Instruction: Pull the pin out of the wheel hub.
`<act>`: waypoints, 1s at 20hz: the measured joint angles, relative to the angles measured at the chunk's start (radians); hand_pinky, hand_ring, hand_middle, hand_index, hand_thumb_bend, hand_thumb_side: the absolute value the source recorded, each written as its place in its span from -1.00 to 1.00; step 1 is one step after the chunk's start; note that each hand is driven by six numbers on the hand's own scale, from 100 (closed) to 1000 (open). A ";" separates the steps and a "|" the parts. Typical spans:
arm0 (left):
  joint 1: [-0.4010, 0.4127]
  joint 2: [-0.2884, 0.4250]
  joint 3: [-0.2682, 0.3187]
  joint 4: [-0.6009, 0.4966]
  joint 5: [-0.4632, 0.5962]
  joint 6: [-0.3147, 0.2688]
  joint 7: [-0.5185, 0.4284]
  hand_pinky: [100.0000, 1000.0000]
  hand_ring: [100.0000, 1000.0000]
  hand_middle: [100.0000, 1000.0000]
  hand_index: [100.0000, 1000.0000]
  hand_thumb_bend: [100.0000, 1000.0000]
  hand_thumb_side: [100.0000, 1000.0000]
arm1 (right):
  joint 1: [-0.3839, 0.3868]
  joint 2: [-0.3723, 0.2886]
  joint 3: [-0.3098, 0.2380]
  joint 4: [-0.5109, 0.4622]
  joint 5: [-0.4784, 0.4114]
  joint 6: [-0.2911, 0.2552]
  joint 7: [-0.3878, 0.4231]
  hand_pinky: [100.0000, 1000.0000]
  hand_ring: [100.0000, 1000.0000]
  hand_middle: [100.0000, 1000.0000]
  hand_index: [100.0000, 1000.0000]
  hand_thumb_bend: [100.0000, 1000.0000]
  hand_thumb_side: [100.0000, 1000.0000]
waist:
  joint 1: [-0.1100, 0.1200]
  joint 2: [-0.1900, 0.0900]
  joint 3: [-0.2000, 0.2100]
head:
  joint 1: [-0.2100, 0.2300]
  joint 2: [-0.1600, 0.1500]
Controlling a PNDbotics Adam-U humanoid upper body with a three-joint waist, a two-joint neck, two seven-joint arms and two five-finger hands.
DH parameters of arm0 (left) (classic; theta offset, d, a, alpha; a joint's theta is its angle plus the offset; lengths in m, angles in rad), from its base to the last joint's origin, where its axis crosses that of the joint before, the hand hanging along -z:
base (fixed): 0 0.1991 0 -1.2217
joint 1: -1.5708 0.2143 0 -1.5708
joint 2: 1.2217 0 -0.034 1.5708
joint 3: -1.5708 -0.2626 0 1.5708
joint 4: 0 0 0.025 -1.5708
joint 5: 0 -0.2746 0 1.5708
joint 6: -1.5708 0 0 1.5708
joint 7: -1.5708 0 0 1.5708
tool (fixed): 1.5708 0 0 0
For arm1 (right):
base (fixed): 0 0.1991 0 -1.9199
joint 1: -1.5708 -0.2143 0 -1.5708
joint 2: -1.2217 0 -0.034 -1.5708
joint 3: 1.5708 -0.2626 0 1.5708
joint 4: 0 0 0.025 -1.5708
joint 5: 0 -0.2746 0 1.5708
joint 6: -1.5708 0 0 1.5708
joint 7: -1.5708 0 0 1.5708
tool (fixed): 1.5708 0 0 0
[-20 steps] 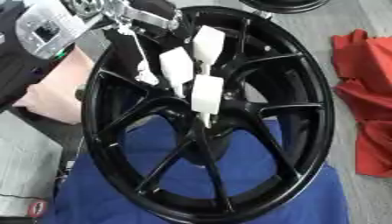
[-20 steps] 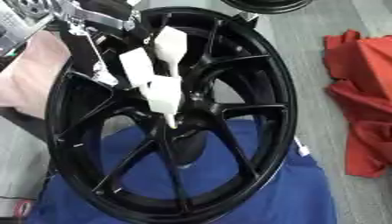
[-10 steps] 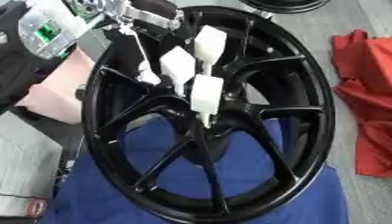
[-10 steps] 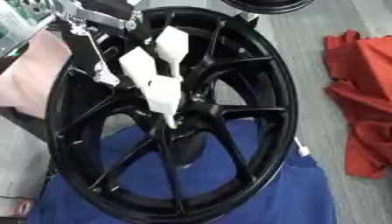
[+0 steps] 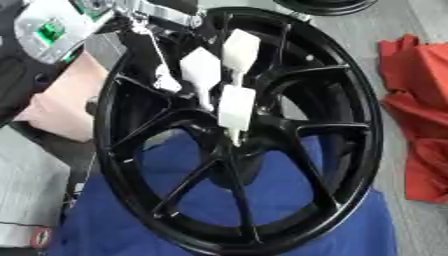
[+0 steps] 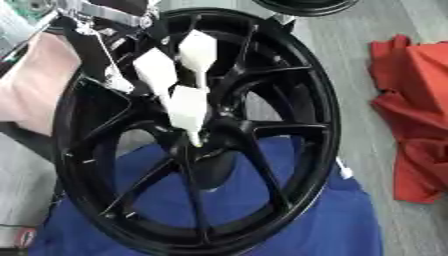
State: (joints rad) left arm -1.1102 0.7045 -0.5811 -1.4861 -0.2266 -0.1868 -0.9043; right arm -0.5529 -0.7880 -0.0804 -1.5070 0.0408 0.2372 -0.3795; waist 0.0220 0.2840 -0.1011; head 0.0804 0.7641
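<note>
A black spoked wheel (image 5: 350,100) stands tilted on a blue cloth (image 5: 289,200). My left hand (image 5: 236,107) reaches in from the upper left, its arm silver and black. Three white blocks (image 5: 202,73) are bunched over the hub (image 6: 229,131) at the wheel's centre. The lowest white block is at the hub, and a slim pale pin (image 5: 234,140) pokes out beneath it. The pin's end still sits in the hub. My right hand shows in neither view.
A red cloth (image 5: 420,115) lies crumpled on the grey floor at the right. Another black rim (image 5: 328,6) peeks in at the top edge. A pale pink object (image 5: 61,107) sits behind the wheel's left side.
</note>
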 measured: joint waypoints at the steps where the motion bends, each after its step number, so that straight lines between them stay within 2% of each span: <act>1: 0.000 0.000 0.006 -0.001 0.004 0.003 -0.001 -0.08 -0.35 -0.53 -0.15 -0.83 -0.95 | 0.000 0.000 0.000 0.000 0.000 -0.001 -0.001 0.58 0.25 0.36 0.43 -1.00 0.60 | 0.000 0.000 0.000 | 0.000 0.000; 9: -0.002 0.012 0.081 -0.034 0.041 0.035 -0.002 -0.10 -0.40 -0.60 -0.21 -0.69 -1.00 | 0.001 0.000 0.000 0.000 -0.001 0.000 -0.009 0.57 0.25 0.36 0.43 -1.00 0.60 | 0.000 0.000 0.001 | -0.005 0.000; 20: -0.002 0.091 0.235 -0.095 0.108 0.092 0.056 -0.10 -0.44 -0.64 -0.23 -0.72 -1.00 | 0.009 0.000 -0.006 0.000 -0.001 0.000 -0.017 0.57 0.25 0.36 0.43 -1.00 0.60 | 0.006 -0.001 0.010 | -0.019 0.000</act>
State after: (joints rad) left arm -1.1123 0.7951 -0.3459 -1.5809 -0.1189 -0.0950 -0.8482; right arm -0.5443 -0.7884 -0.0864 -1.5069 0.0397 0.2368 -0.3963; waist 0.0281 0.2830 -0.0911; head 0.0614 0.7642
